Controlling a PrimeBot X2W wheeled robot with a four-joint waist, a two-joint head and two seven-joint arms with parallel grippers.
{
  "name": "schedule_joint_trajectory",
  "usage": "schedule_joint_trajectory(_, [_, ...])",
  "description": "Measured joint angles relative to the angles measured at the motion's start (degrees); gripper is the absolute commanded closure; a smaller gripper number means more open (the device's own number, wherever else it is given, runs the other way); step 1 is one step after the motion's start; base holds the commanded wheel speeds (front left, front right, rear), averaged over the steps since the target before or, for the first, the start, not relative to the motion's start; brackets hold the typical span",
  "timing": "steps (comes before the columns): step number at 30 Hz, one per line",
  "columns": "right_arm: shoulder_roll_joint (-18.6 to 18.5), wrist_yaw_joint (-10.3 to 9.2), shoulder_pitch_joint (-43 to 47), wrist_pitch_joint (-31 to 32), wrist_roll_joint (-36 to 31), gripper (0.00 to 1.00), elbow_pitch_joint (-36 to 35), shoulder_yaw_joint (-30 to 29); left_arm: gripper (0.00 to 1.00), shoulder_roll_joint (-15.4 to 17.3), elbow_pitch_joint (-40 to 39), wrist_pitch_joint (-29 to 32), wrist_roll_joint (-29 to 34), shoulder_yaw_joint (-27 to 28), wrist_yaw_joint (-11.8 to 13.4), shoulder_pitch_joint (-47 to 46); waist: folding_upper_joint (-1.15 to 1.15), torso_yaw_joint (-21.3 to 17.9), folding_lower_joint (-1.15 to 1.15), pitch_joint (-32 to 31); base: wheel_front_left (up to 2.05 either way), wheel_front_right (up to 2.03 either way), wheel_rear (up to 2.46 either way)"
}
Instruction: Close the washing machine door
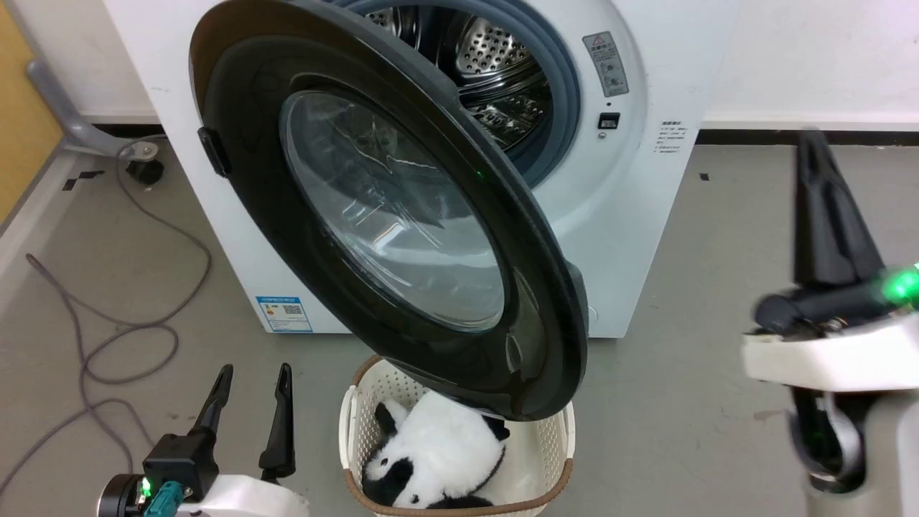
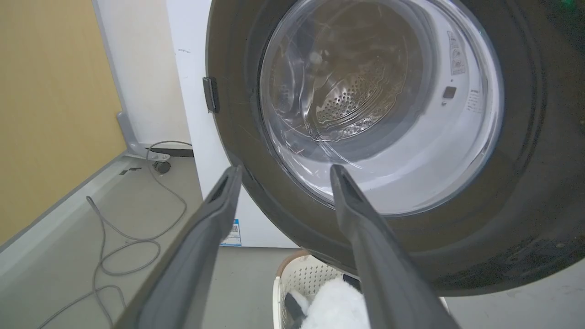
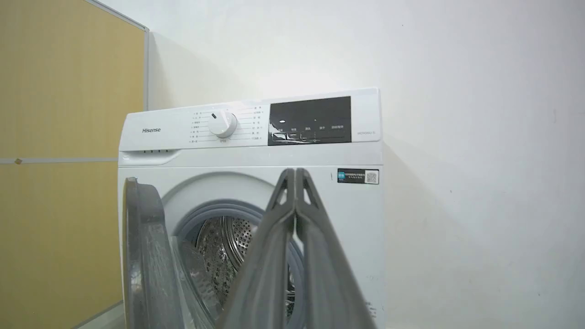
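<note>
1. My left pincer [image 1: 255,368] is spread wide and holds nothing. It sits low beside the basket [image 1: 553,459], pointing up at the door.
2. My right pincer [image 3: 293,172] is pressed together, tips touching, and empty. It is raised off to the right of the washing machine [image 1: 632,215].
3. The door [image 1: 388,215] is swung wide open, its lower edge over the basket and the panda toy [image 1: 438,449].
4. I judge the door stiff and fairly heavy, swinging freely on its hinge. The glossy black rim looks slippery, so pinching it would likely slide.
5. I would push flat on the rim, far from the hinge, and keep off the glass.
</note>
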Motion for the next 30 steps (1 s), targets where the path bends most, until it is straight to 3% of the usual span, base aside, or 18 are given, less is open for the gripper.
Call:
schedule_joint_trajectory(9, [-0.3,0.0,-2.37,7.17,2.12,1.0,-6.59,16.68,0.0,-0.26,0.21,-0.14,-0.43,0.18,0.01,-0.5,0.0,1.0,0.0,0.66,0.0,0.0,0.0])
schedule_joint_trajectory(18, [-4.13,0.0,2.02,15.6,7.06,1.0,-3.03,29.17,0.0,-0.62,0.31,-0.15,-0.38,0.18,0.01,-1.08,0.0,1.7,0.0,1.04,0.0,0.0,0.0])
schedule_joint_trajectory(24, [-5.34,0.0,7.19,18.16,8.87,1.0,5.23,31.11,0.0,-0.73,0.36,-0.15,0.1,-0.11,-0.19,-1.2,0.0,2.4,0.0,0.83,0.0,0.0,0.0])
schedule_joint_trajectory(30, [-4.61,0.0,8.0,15.28,7.43,1.0,14.91,26.58,0.0,-1.13,0.52,-0.15,0.24,-0.51,-0.6,-1.97,0.0,2.97,0.0,1.7,0.0,0.0,0.0])
